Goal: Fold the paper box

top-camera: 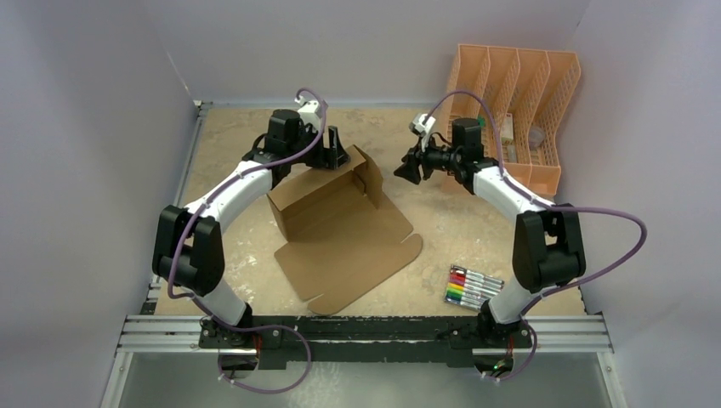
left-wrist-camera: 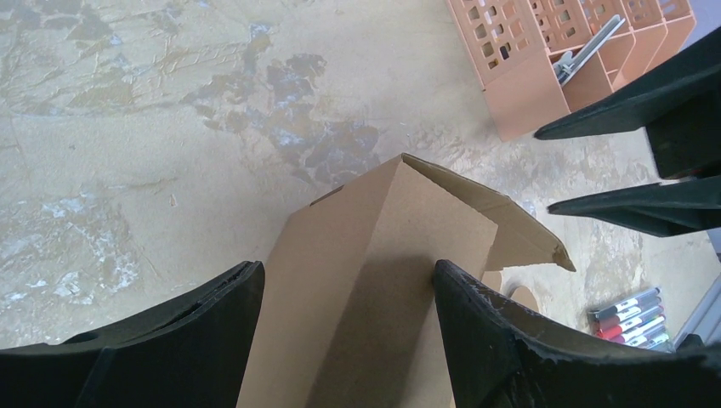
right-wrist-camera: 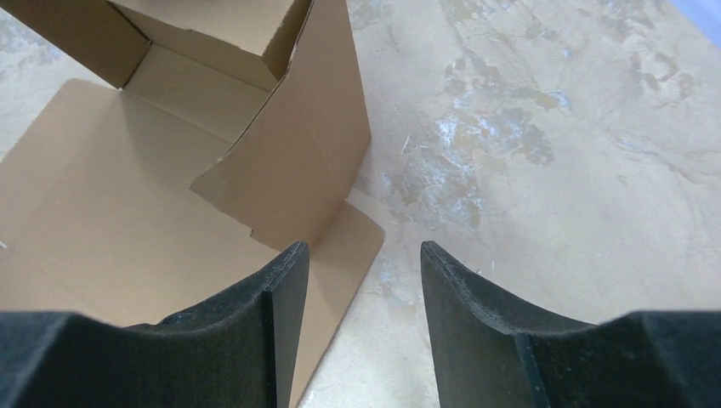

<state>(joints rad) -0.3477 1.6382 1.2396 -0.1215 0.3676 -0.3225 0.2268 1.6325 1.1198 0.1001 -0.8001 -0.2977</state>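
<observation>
Paper box sat mid-frame, roughly half folded; rear walls stood raised, front panel lay flat; left gripper spread wide astride a raised wall; right gripper was half open, empty, beside the box.

Camera layout: one overhead, two wrist-mounted.
Top view looks down over the near edge onto the whole table. The left wrist view sits close above the paper box, facing the far-right corner. The right wrist view faces leftward, close to the same box.
</observation>
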